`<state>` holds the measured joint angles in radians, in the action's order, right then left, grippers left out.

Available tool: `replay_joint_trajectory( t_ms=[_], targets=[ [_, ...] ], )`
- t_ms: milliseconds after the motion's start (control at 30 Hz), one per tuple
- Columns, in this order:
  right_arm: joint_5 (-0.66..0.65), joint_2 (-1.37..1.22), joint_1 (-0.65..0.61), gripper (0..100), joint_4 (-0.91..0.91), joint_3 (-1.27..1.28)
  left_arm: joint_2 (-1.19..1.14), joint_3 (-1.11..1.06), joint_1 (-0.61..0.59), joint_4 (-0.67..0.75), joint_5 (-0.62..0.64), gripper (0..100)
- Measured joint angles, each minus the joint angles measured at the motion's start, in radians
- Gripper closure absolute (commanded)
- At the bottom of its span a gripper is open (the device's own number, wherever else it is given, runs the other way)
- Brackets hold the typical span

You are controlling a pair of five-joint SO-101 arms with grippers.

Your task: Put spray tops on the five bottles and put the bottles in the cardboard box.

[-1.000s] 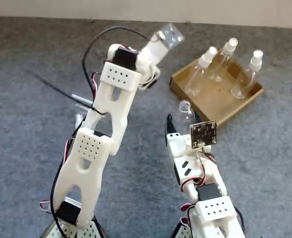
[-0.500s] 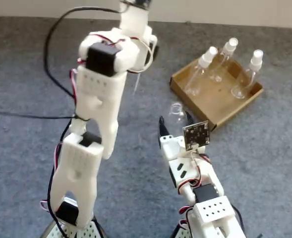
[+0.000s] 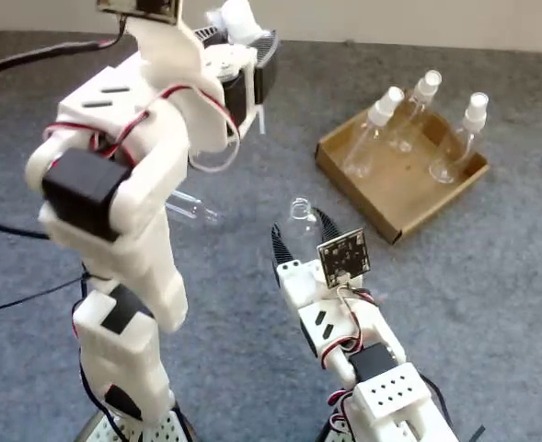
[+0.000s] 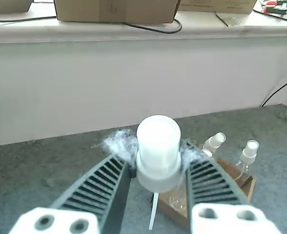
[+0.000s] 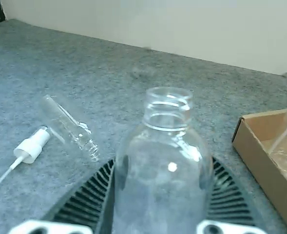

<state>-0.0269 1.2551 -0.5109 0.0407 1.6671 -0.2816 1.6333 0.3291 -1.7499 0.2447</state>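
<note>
Left end effector (image 4: 157,169) grips a white spray top (image 4: 158,139). Right end effector (image 5: 163,170) grips an uncapped clear bottle (image 5: 166,124) near the cardboard box (image 3: 401,191).

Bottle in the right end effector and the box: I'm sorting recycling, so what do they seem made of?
The clear round uncapped bottle: glossy transparent plastic, maybe glass; carpet shows through it, highlights glint. The shallow brown box: matte cardboard, judging by its flat tan, unshiny walls.

We've got a grey carpeted table (image 3: 491,276). On it, toward the far side, sits the cardboard box (image 3: 395,198). Well apart from that, an uncapped bottle (image 5: 70,127) lies on its side, with a loose spray top (image 5: 31,145) near it.
</note>
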Motion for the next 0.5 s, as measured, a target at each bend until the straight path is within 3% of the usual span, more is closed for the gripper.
replay_joint_trajectory(
  t_ms=[400, 500],
  targets=[
    [0.0, 0.071, 0.0, 82.1, -0.008, -0.005, 0.054, 0.0, 0.127, 0.0, 0.003, 91],
    [0.0, 0.181, 0.0, 82.1, -0.11, -0.005, 0.075, 0.0, 0.126, 0.0, 0.003, 91]
  ],
)
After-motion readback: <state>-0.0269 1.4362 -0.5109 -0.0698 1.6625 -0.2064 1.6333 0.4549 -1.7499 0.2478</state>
